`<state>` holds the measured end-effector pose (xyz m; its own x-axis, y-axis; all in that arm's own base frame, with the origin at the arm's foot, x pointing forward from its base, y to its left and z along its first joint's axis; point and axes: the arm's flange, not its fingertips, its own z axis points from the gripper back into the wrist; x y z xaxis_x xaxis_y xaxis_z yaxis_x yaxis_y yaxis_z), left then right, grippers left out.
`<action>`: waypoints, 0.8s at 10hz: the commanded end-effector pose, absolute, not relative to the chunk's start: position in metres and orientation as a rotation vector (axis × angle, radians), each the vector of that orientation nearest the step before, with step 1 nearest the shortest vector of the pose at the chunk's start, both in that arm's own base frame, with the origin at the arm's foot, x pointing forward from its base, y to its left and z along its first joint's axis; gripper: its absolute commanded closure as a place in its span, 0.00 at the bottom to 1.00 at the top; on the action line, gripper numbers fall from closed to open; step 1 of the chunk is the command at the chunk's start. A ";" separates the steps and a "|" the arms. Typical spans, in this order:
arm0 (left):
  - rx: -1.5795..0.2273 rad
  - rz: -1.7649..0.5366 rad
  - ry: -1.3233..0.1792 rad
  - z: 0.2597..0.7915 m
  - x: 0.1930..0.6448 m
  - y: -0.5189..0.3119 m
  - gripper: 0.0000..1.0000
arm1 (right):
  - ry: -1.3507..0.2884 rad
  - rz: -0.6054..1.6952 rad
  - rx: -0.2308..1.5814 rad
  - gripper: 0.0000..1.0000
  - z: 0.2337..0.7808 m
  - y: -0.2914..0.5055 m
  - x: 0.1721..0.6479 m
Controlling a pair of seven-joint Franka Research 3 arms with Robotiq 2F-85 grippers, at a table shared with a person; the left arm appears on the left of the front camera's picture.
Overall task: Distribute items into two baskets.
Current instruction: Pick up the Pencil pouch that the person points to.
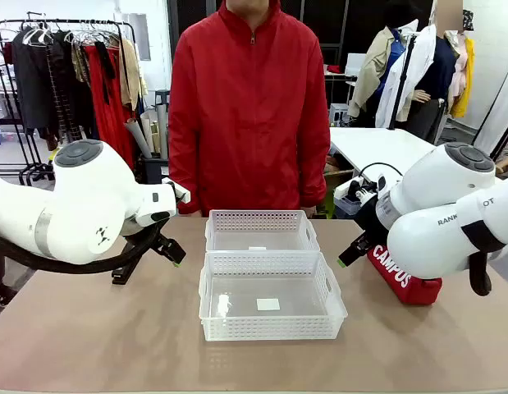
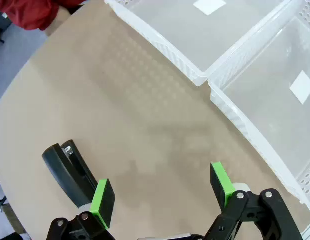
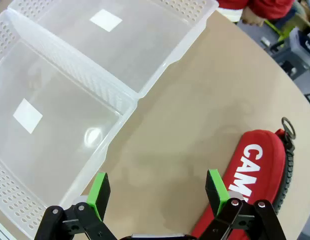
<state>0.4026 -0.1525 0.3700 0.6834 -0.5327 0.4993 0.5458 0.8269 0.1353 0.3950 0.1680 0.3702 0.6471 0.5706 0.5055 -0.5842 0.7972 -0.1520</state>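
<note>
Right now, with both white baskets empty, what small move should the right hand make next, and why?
Probably slide the right hand sideways until the red fabric zip pouch with white lettering sits between its open jaws. At present the pouch lies off to one side, its edge passing behind one green pad, so closing here would likely miss it.

Front level; wrists above shared baskets (image 1: 270, 327)

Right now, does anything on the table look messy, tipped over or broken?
Nothing stands out. The two white lattice plastic baskets sit upright, side by side, empty but for a white label each. The red fabric zip pouch lies flat by the open right gripper, the black stapler by the open left gripper.
</note>
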 end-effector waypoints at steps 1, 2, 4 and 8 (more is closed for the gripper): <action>-0.025 -0.605 -0.552 0.370 0.403 -0.153 0.00 | -0.566 0.657 0.026 0.00 0.370 0.168 0.395; -0.025 -0.605 -0.552 0.370 0.403 -0.153 0.00 | -0.566 0.657 0.026 0.00 0.370 0.168 0.395; -0.025 -0.605 -0.552 0.370 0.403 -0.153 0.00 | -0.566 0.657 0.026 0.00 0.370 0.168 0.395; -0.025 -0.605 -0.552 0.370 0.403 -0.153 0.00 | -0.566 0.657 0.026 0.00 0.370 0.168 0.395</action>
